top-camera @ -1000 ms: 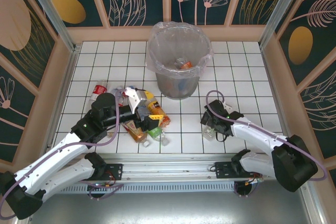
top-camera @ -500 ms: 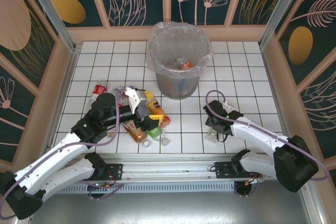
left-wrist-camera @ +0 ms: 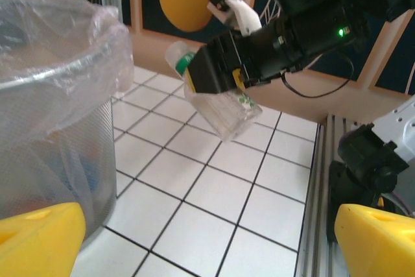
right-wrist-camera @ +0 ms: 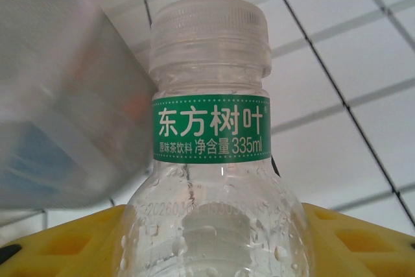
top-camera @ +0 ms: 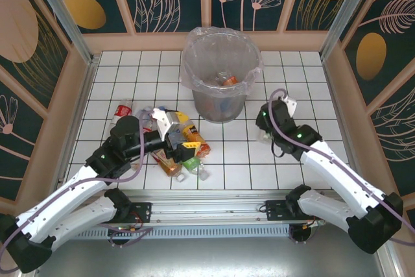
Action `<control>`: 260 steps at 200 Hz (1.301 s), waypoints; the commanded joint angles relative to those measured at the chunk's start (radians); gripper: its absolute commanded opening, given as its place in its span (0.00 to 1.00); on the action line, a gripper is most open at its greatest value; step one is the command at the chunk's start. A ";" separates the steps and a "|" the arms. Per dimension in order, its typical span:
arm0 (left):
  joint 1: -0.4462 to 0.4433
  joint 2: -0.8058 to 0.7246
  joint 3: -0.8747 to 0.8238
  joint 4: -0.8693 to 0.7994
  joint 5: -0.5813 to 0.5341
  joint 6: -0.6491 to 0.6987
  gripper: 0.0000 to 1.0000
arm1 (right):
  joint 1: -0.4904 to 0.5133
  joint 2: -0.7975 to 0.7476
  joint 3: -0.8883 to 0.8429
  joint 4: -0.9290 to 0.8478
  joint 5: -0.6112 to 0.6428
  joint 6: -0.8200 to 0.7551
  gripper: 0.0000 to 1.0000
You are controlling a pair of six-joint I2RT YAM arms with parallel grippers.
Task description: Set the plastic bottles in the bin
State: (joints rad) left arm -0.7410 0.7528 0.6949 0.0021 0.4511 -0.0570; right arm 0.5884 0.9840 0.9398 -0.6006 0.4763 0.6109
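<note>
— What is being held in the right gripper (right-wrist-camera: pixel 211 251)?

— A green-labelled bottle (right-wrist-camera: pixel 211 131) is being clamped between its yellow fingers (right-wrist-camera: pixel 61 244). It is being gripped low on the shoulder, with the clear cap pointing away from the wrist (the label carries white Chinese print).

— And where is that bottle being held?

— It is being held tilted, clear of the white tiled table (top-camera: pixel 298 82) and just to the right of the bin (top-camera: pixel 220 107). The bin's clear bag is being seen draped over the rim.

— How is the left gripper (left-wrist-camera: pixel 207 248) being held?

— Its jaws are being held wide apart with nothing between them. It is being seen over the heap of plastic bottles (top-camera: pixel 170 162) lying on the tiles in front of the bin.

— Is anything being seen inside the bin?

— More plastic bottles are being seen at its bottom, one with an orange label.
</note>
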 commanded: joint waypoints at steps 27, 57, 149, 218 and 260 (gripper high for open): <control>-0.003 -0.046 -0.019 0.069 -0.057 -0.019 0.99 | -0.010 0.028 0.281 0.070 0.047 -0.293 0.60; -0.002 -0.031 -0.017 0.062 -0.062 -0.015 0.98 | -0.010 0.103 0.394 0.167 -0.023 -0.433 0.59; -0.002 -0.003 -0.012 0.055 -0.052 -0.006 0.98 | -0.018 0.447 0.680 0.265 -0.358 -0.700 0.59; -0.002 0.003 -0.009 0.041 -0.062 0.001 0.98 | -0.027 0.748 0.973 0.065 -0.401 -0.765 0.61; -0.002 0.011 -0.007 0.041 -0.045 0.000 0.98 | -0.030 0.876 1.081 -0.079 -0.392 -0.815 0.61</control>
State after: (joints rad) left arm -0.7410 0.7559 0.6899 0.0334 0.3996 -0.0635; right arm 0.5682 1.8057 1.9434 -0.5503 0.0845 -0.1535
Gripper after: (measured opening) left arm 0.985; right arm 0.610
